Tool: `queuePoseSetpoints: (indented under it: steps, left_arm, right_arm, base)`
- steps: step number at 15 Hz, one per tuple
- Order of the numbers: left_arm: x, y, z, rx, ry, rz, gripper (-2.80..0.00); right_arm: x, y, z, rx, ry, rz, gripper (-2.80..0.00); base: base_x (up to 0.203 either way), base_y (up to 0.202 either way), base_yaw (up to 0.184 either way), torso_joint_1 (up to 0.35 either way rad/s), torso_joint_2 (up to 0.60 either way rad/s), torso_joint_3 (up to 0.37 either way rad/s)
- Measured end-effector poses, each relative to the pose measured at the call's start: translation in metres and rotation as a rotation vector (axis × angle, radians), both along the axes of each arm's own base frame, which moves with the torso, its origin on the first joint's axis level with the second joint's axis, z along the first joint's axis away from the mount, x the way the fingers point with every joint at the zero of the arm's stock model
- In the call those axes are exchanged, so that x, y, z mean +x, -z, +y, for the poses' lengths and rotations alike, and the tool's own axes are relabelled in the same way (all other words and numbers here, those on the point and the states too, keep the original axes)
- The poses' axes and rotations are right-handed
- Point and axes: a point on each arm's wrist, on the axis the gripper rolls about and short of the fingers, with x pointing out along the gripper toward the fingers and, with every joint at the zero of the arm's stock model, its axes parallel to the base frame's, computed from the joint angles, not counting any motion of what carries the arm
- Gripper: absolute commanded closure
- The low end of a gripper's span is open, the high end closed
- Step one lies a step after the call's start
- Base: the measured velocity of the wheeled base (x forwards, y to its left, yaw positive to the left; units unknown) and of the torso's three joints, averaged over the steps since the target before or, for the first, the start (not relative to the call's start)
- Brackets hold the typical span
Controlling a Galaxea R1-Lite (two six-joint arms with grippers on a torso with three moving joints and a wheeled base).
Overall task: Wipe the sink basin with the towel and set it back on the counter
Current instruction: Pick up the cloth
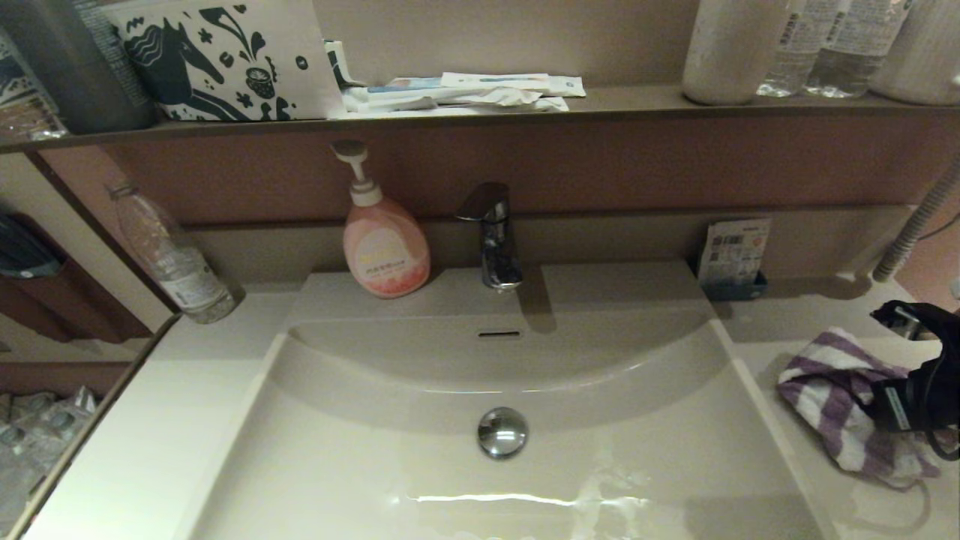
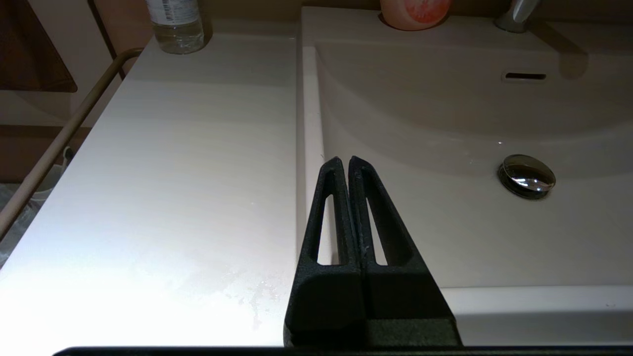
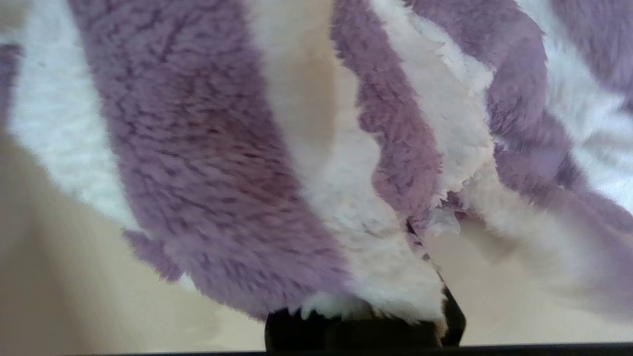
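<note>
The purple-and-white striped towel (image 1: 832, 397) sits bunched on the counter (image 1: 795, 330) right of the sink basin (image 1: 360, 465). My right gripper (image 1: 889, 405) is at the towel's right side, shut on it. In the right wrist view the towel (image 3: 207, 163) drapes over the fingers and hides them, with bare counter below. The basin holds a chrome drain plug (image 1: 502, 432) and an overflow slot (image 1: 499, 334). My left gripper (image 2: 346, 159) is shut and empty, above the basin's left rim (image 2: 309, 148), and is out of the head view.
A pink pump soap bottle (image 1: 385, 247) and the chrome faucet (image 1: 495, 236) stand behind the basin. A clear water bottle (image 1: 176, 262) is at the back left, a small packet holder (image 1: 733, 255) at the back right. The brown shelf (image 1: 637, 101) carries bottles and packets.
</note>
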Motion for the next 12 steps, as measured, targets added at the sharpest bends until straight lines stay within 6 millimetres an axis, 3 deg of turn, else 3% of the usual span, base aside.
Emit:
queuePoseSetpoints:
  steps: [3,7,12]
  left_arm:
    - [0.0,0.0,0.0,0.0,0.0,0.0,0.0]
    - [0.0,0.0,0.0,0.0,0.001,0.0,0.0]
    - [0.0,0.0,0.0,0.0,0.001,0.0,0.0]
  right_arm:
    - [-0.013,-0.014,0.002,0.021,0.019,-0.034,0.0]
    - [-0.035,-0.047,0.004,0.002,0.031,-0.118,0.0]
    - [-0.079,-0.118,0.02,0.028,0.001,-0.258,0.0]
  base:
    - [0.0,0.0,0.0,0.0,0.0,0.0]
    - [0.0,0.0,0.0,0.0,0.0,0.0]
    - [0.0,0.0,0.0,0.0,0.0,0.0]
